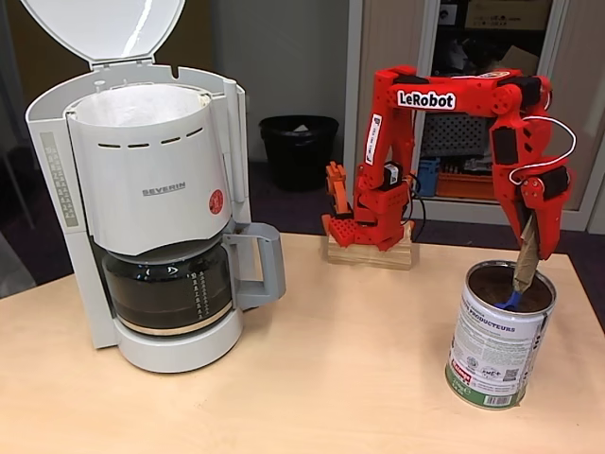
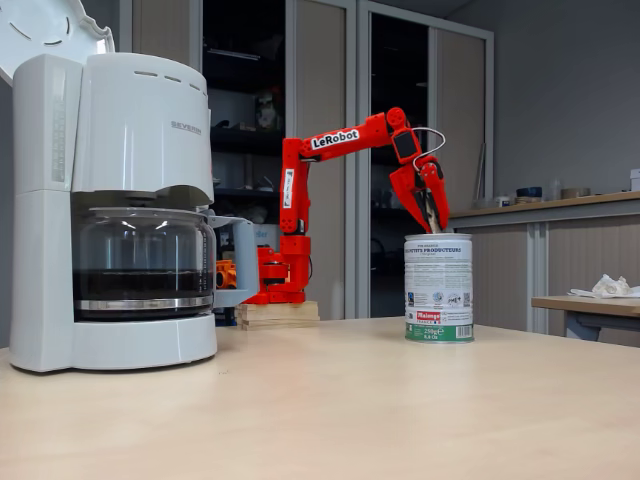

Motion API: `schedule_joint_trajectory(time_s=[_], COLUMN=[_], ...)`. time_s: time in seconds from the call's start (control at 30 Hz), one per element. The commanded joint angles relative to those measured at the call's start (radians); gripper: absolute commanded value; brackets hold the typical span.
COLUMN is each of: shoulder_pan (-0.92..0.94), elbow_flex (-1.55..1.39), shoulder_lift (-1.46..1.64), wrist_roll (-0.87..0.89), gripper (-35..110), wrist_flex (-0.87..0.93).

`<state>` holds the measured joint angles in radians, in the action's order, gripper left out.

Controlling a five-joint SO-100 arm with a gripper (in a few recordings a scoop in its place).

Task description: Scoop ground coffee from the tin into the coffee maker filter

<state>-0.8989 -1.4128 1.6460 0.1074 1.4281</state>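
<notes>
Now my gripper (image 1: 531, 232) hangs over the tin (image 1: 498, 339) at the near right of the table (image 1: 312, 378), fingers clamped on the flat handle of a scoop (image 1: 523, 268). The scoop slants down into the open can, its blue end sunk against the coffee (image 1: 492, 282), dark brown and well up toward the rim. In the other fixed view the gripper (image 2: 428, 205) slants down into the tin (image 2: 438, 287).

The filter (image 1: 149, 170) sits far off to the left, seated in the machine (image 1: 66, 180) above the carafe (image 1: 168, 288), lid (image 1: 102, 28) tipped open. I cannot see whether any grounds lie in it.

I judge this the loading step: scoop in the powder, nothing lifted. Left to do: raise it level, carry it across the table, tip it into the filter.
</notes>
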Motion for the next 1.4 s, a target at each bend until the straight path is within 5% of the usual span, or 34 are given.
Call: schedule_joint_trajectory(time_s=[0.0, 0.67, 1.37], shoulder_pan=[-0.018, -0.025, -0.018], elbow_flex=[-0.071, -0.445, -0.58], shoulder_lift=[0.114, 0.48, 0.719], wrist_roll=[0.051, 0.074, 0.032], gripper=[0, 0, 0], wrist_flex=[-0.048, -0.295, -0.333])
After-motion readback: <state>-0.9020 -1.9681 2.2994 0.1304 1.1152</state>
